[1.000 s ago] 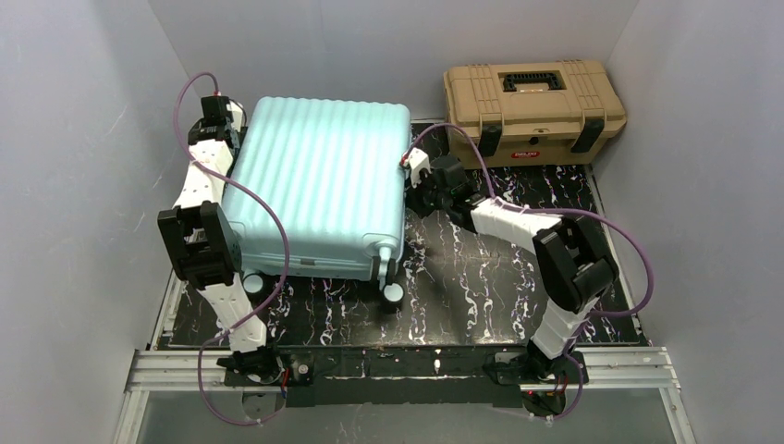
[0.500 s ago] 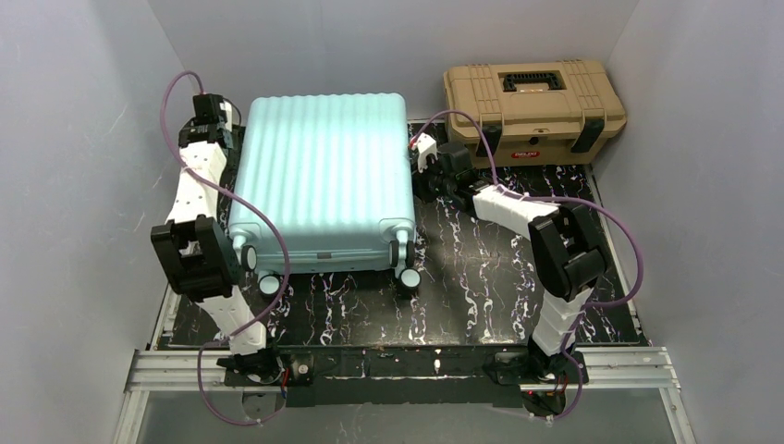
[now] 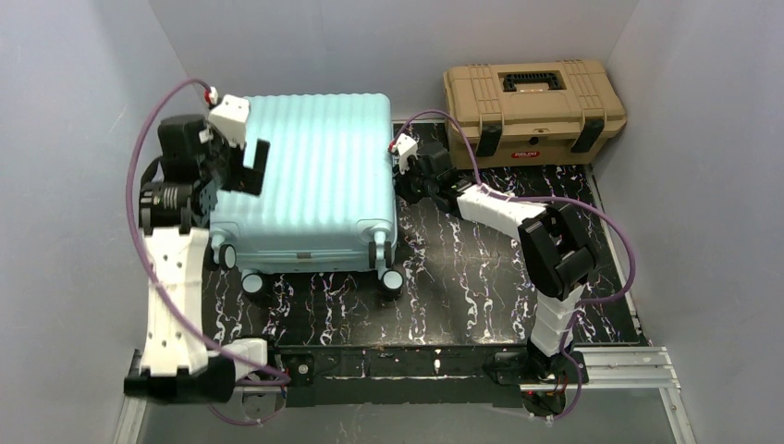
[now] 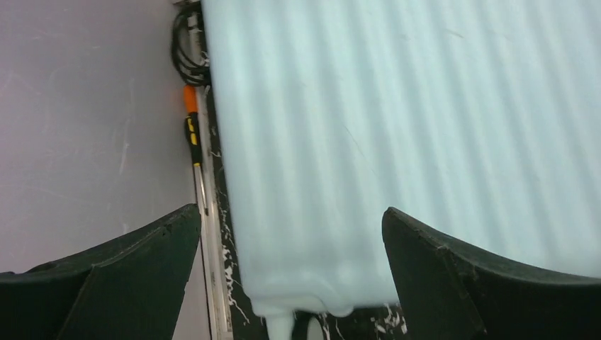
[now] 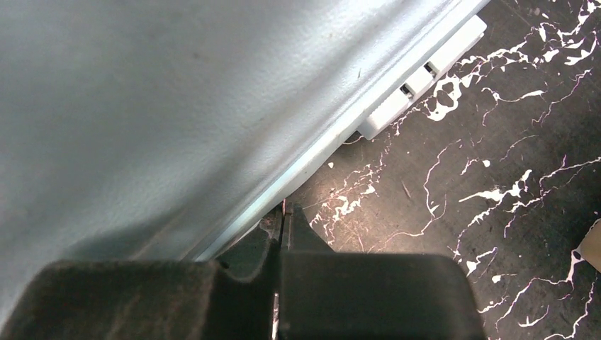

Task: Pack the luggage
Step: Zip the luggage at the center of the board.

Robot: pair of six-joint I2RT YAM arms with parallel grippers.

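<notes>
Obs., standing by the rig:

- Suitcase [image 3: 300, 180]: pale mint hard shell, closed, lying flat w/ ribbed side up on the left-rear part of the black marbled mat [image 3: 481, 277]. Wheels [image 3: 393, 280] pointed toward the arm bases. Left side of the case ran close along the left wall.
- Left gripper [image 4: 289, 234]: jaws spread wide, nothing between them. It hung above the case's left edge and was not gripping it. In the wrist view one finger [image 4: 127, 276] sat over the gap by the wall and the other over the ribbed shell. Couldn't tell if either tip touched the shell.
- Right gripper [image 5: 283, 219]: fingers pressed together, holding nothing. It was low by the mat at the case's right side, tip just beside the bottom edge of the shell. Contact vs. small gap: couldn't tell. A pale block fitting [image 5: 425, 74] on that side wall showed further along.
- Toolbox [image 3: 533, 97]: tan w/ black latches and handle, lid down, at rear right, apart from the case.
- Misc.: an orange-and-black item [image 4: 190, 120] lay along the rail between the case and the left wall, w/ a black cable coil [image 4: 186, 49] beyond it. Couldn't ID the item.
</notes>
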